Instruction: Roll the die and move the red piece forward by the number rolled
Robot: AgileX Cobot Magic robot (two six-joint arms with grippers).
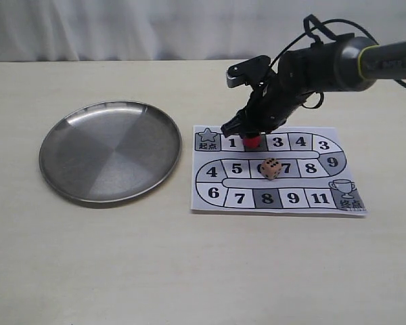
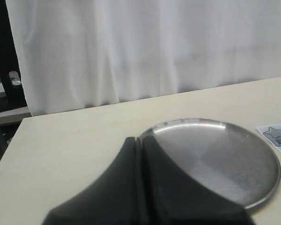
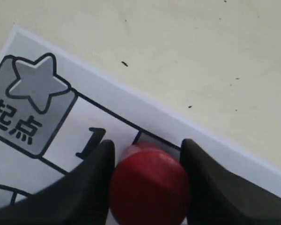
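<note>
The red piece stands on the dark square between 1 and 3 in the top row of the paper game board. My right gripper reaches down from the right and is shut on it. In the right wrist view both black fingers press the sides of the red piece, just past the star start square. The die, a pale cube with black pips, rests on the board's middle row over square 6. My left gripper is shut and empty, held well above the table.
A round steel plate lies on the tan table left of the board; the left wrist view shows the plate too. A white curtain hangs behind the table. The right arm and its cables stretch over the board's upper right.
</note>
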